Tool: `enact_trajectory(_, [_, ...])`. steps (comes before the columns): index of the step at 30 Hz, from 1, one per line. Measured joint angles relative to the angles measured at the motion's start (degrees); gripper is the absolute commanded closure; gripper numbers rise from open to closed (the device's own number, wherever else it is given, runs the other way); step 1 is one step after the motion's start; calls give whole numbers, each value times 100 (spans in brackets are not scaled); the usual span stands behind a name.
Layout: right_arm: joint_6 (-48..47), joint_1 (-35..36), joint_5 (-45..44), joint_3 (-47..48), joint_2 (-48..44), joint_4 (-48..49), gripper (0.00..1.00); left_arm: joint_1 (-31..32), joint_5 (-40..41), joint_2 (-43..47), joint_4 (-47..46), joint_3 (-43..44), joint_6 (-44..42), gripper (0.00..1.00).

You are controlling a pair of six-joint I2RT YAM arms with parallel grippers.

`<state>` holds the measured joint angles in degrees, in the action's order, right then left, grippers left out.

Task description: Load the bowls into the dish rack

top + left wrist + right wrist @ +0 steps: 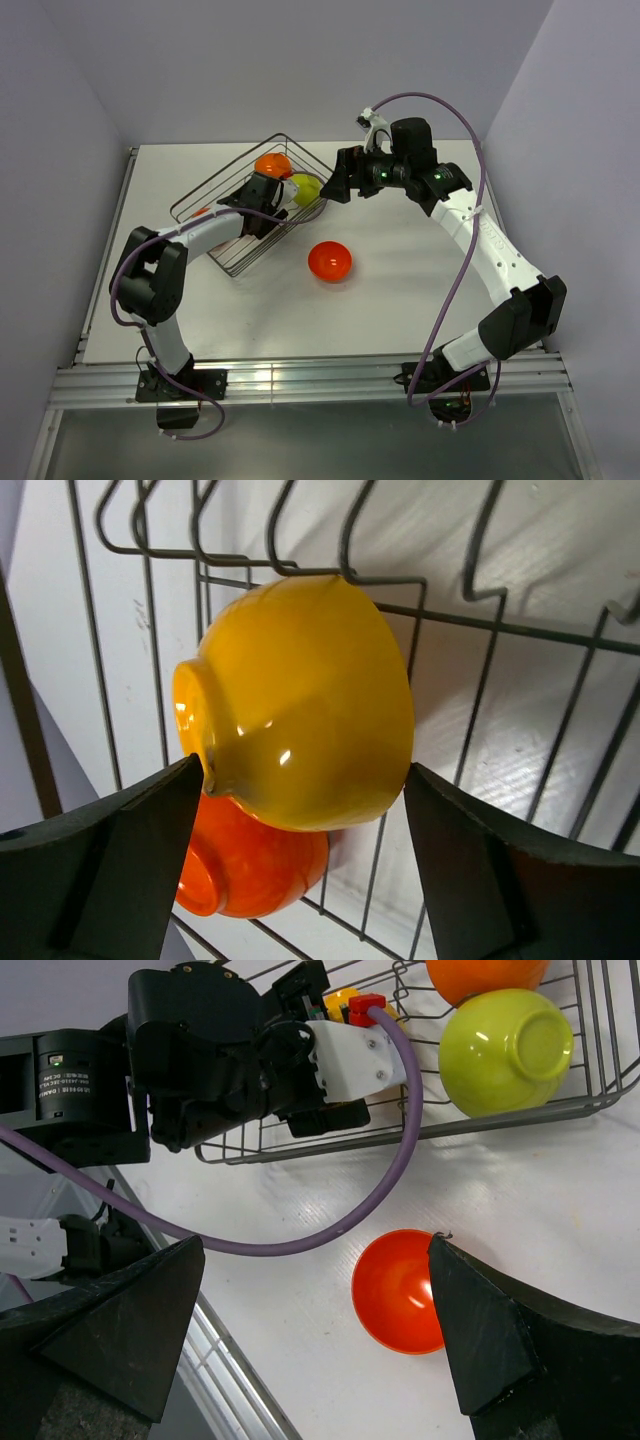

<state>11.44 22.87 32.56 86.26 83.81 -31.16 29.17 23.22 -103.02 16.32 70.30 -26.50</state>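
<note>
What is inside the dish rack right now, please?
A lime green bowl, an orange bowl, a yellow-orange bowl and a red-orange bowl, plus the left gripper. The left arm covers the rack's middle from above.

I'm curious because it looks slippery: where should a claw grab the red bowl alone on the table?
Probably the rim, from straight above: the red bowl sits mouth-up, so one finger fits inside its thin wall and one outside.
</note>
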Motion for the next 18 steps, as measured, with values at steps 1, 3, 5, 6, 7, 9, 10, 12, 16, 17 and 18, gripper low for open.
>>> enact_trajectory(1, [-2,0,0,0,0,0,0,2,-35,0,55,0,22,12])
enact_trajectory(3, [-2,0,0,0,0,0,0,2,-105,0,129,0,44,9])
enact_trajectory(5, [-4,0,0,0,0,-2,0,2,-160,0,192,2,63,8])
enact_trajectory(6, [-7,0,0,0,0,-2,0,4,-179,0,201,2,68,7])
enact_trajectory(7, [-13,0,0,0,0,-2,0,4,-203,0,203,2,72,7])
enact_trajectory(9, [-24,0,0,0,0,-2,0,4,-240,0,214,2,74,6])
enact_trajectory(10, [-26,0,0,0,0,-2,0,4,-247,0,214,7,74,6])
enact_trajectory(12, [-42,0,0,0,0,-2,0,2,-251,0,214,13,76,5])
enact_trajectory(16, [-42,0,0,0,0,-2,0,2,-238,0,192,13,74,5])
enact_trajectory(17, [-44,0,2,0,0,-2,0,2,-236,0,184,13,72,5])
enact_trajectory(18, [-44,0,2,0,0,-2,0,2,-227,0,170,13,74,5])
